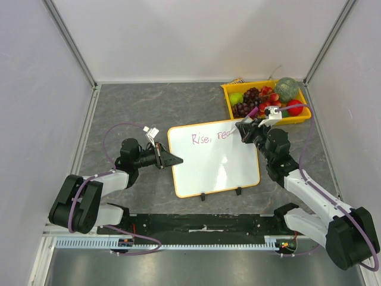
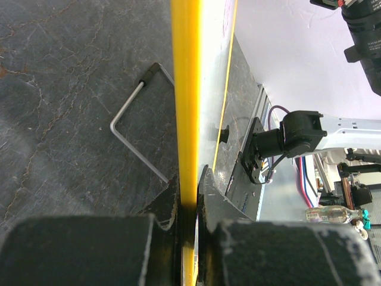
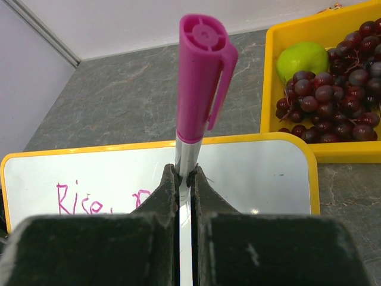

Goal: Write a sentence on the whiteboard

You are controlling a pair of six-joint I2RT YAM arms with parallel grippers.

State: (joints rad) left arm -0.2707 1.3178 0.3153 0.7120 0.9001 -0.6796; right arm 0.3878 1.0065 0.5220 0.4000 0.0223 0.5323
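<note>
Lying mid-desk from above, nearer the right edge, the whiteboard (image 1: pixel 215 167) bears the sentence (image 1: pixel 209 137) only partway; left wrist shows the left gripper (image 2: pixel 187 186) clamped on its yellow rim, where slipping would let it skid; right wrist shows the right gripper (image 3: pixel 186 176) pinching the marker (image 3: pixel 199 71), tip hidden, so pressure may be misjudged.

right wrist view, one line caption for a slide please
Right claw grips a pink-capped marker over the whiteboard, pink writing on it, yellow fruit tray behind.
</note>
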